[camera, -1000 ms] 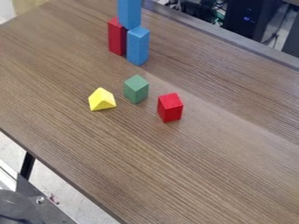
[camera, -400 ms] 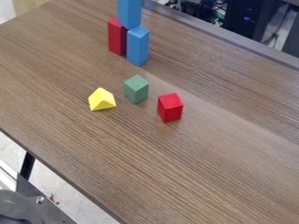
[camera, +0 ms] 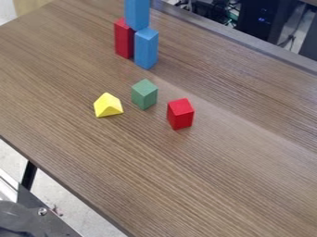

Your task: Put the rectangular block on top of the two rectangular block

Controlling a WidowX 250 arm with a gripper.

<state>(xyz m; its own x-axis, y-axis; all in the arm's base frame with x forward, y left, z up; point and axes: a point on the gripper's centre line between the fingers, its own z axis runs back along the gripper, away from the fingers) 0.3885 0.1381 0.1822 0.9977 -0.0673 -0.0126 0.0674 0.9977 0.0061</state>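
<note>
At the top of the camera view, a tall red rectangular block [camera: 123, 40] and a tall blue rectangular block [camera: 146, 49] stand upright side by side on the table [camera: 223, 162]. Above them is another blue rectangular block [camera: 136, 14], upright, its lower end at the tops of the two and its upper end cut off by the view's top edge. Whether it rests on one or both of them, I cannot tell.
A green block [camera: 144, 94] stands mid-table, with a yellow wedge-like block [camera: 108, 105] to its left and a shorter red block [camera: 180, 114] to its right. Dark equipment [camera: 265, 21] and cables lie beyond the table's far edge.
</note>
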